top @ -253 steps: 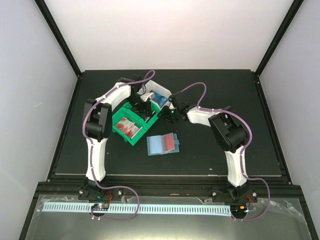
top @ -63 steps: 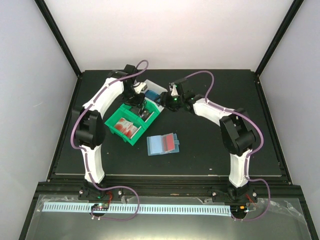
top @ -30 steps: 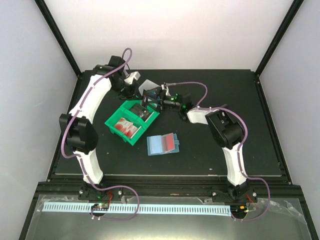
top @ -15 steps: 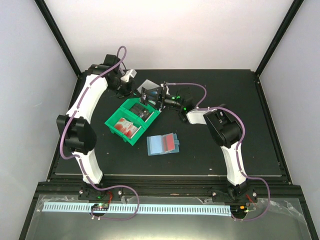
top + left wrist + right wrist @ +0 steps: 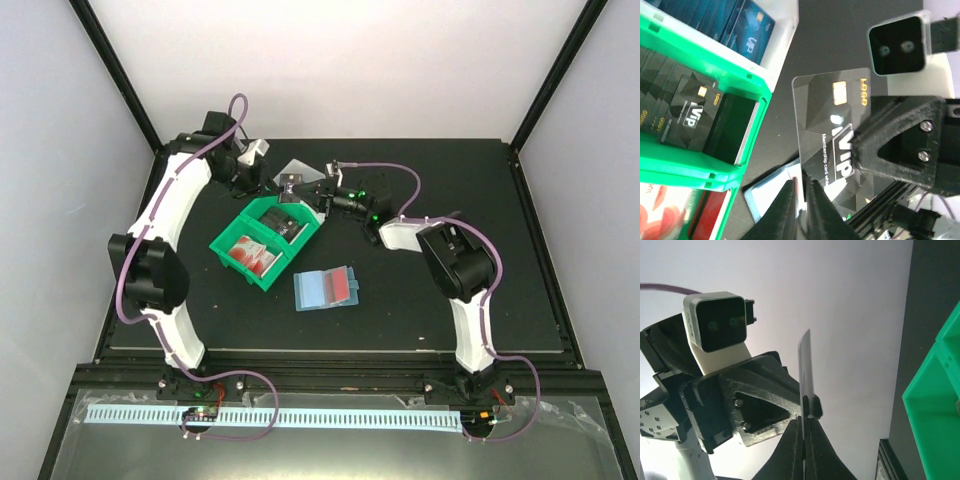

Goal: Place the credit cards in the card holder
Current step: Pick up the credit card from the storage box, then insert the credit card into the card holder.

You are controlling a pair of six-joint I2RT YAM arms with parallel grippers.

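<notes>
A black VIP credit card [image 5: 832,125] is held upright in the air between both grippers, above the back of the green bin. My left gripper [image 5: 801,182] is slightly open at its lower edge. My right gripper [image 5: 804,422] is shut on the other edge, and its finger [image 5: 890,145] covers part of the card's face. In the top view the left gripper [image 5: 272,183] and right gripper [image 5: 303,190] meet at the card [image 5: 291,177]. The teal-blue card holder [image 5: 320,290] lies open on the table, with a red card [image 5: 345,287] in its right pocket.
The green bin [image 5: 228,232] holds red-and-white cards [image 5: 252,253] and black cards [image 5: 690,107]. A white bin [image 5: 785,45] with blue cards [image 5: 752,35] stands behind it. Black frame posts and white walls enclose the table.
Both grippers rose from the bins and met at the back over the last seconds. The black card now sits between them. Both grippers have kept moving in the last half second.
</notes>
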